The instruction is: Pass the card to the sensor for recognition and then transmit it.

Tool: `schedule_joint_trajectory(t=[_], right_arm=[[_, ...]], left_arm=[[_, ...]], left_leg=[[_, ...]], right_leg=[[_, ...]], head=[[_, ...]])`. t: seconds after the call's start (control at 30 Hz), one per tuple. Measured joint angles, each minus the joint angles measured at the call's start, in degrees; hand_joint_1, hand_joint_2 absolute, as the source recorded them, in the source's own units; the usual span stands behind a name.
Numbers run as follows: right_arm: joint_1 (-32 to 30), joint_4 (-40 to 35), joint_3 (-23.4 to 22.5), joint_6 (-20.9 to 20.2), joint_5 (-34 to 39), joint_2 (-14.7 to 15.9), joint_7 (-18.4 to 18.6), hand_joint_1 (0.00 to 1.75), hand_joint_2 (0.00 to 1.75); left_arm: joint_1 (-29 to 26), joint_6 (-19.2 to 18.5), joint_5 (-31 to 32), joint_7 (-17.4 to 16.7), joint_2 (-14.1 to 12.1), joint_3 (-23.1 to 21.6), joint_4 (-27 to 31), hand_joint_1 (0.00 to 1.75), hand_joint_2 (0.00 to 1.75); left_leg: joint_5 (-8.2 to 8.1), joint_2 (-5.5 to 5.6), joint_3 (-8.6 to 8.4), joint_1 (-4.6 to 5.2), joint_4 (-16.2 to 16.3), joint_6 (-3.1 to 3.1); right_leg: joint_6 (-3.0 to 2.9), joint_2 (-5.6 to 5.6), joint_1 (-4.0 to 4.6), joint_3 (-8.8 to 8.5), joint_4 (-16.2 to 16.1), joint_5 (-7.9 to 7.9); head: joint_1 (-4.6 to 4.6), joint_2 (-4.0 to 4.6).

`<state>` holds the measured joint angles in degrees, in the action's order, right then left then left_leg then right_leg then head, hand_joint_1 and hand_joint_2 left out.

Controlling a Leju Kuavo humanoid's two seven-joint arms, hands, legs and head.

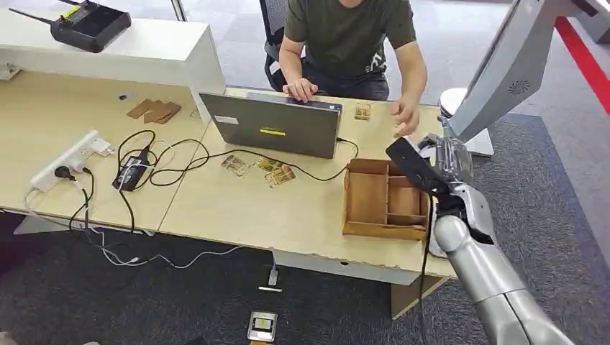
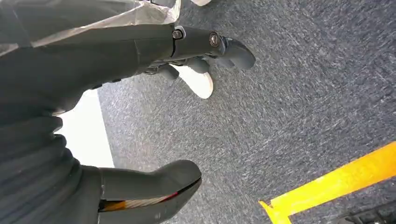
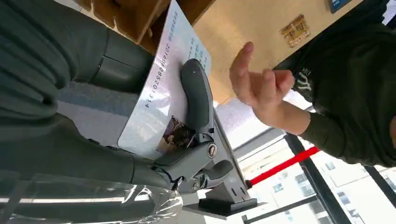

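On the surface [image 1: 237,208] stand a laptop [image 1: 277,126] and, to its right, a wooden tray [image 1: 381,198]. Over the tray's right edge the right robot hand [image 3: 187,140] clamps the card [image 3: 163,88]. A person's hand [image 3: 259,86] hovers just beyond. The left robot hand [image 2: 154,112] hangs over carpet, fingers apart, holding nothing.

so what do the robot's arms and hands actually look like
The right arm is a smooth silver tube with a rounded joint. Each robot hand, right and left, has a dark grey ribbed cover, thick grey thumb, darker fingers with round screw heads, and clear plastic wrap at the wrist.
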<state>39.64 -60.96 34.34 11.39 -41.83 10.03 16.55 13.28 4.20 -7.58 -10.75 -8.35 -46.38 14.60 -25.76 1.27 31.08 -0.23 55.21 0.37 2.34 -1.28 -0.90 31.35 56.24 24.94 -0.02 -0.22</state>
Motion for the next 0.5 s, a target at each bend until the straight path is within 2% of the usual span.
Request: schedule_joint_trajectory(t=[0.23, 0.5], right_arm=[[1.1, 1.1, 0.2, 0.2, -0.1, -1.7, 0.0, 1.75, 1.75], [1.8, 2.5, 0.2, 0.2, 0.0, -2.3, -0.4, 1.75, 1.75]], left_arm=[[0.2, -0.2, 0.6, 0.0, 0.0, 0.0, 0.0, 0.0, 1.75], [0.5, -0.6, 0.8, 0.0, 0.0, 0.0, 0.0, 0.0, 1.75]], left_leg=[[0.0, 0.0, 0.0, 0.0, 0.0, 0.0], [0.0, 0.0, 0.0, 0.0, 0.0, 0.0]], right_leg=[[0.0, 0.0, 0.0, 0.0, 0.0, 0.0], [0.0, 0.0, 0.0, 0.0, 0.0, 0.0]], head=[[0.0, 0.0], [0.0, 0.0]])
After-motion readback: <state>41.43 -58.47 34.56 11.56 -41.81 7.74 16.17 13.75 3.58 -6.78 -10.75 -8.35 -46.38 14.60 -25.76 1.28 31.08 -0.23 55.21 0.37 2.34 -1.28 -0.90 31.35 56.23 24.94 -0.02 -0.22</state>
